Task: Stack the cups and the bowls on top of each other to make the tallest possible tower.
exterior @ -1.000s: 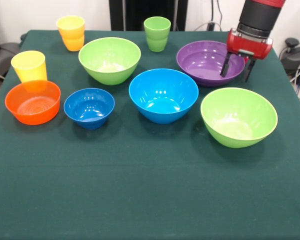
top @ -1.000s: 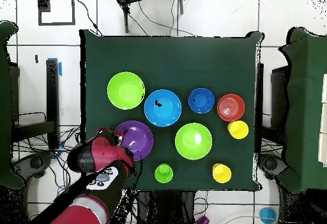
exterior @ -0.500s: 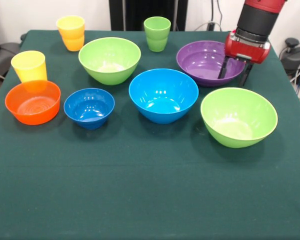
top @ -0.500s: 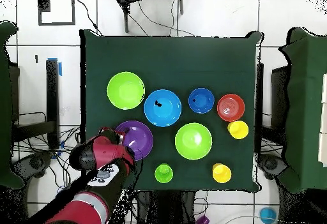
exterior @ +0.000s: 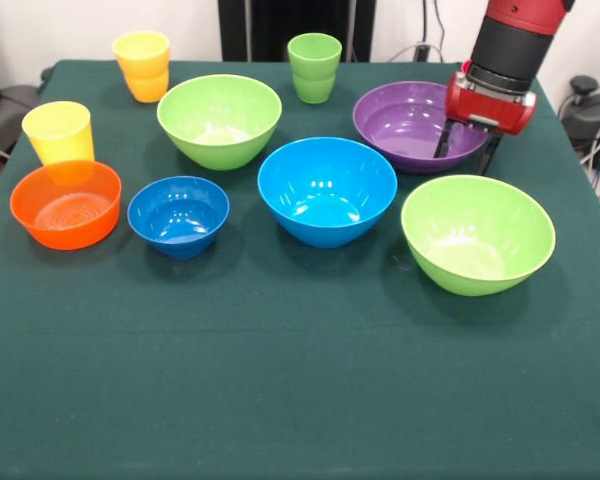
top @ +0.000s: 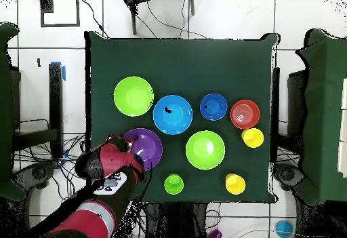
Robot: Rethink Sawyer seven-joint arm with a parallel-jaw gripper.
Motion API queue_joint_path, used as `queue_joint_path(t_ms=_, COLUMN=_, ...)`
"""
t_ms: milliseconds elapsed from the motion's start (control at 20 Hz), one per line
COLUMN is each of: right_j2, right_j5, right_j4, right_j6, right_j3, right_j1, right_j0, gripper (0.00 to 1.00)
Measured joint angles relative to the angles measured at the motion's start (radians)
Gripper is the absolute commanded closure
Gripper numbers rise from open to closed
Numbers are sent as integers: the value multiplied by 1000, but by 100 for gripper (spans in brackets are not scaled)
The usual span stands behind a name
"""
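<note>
Step in hand, by judgement: first pick — nothing stacked yet. Left to right, front view: orange bowl (exterior: pixel 66 203), small blue bowl (exterior: pixel 178 215), large blue bowl (exterior: pixel 327 190), purple bowl (exterior: pixel 417 125) — all glossy round plastic on green cloth-covered table (exterior: pixel 280 390). Gripper (exterior: pixel 466 150) open, jaws straddling purple bowl's right rim. Next: close on rim.
</note>
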Motion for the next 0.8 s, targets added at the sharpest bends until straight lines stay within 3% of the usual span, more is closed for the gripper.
queue_joint_path(t_ms=50, right_j2=0, right_j5=0, right_j4=1, right_j6=0, right_j3=0, right_j1=0, right_j0=0, gripper=100)
queue_joint_path(t_ms=800, right_j2=-15, right_j5=1, right_j4=0, right_j6=0, right_j3=3, right_j1=-23, right_j0=-13, gripper=100)
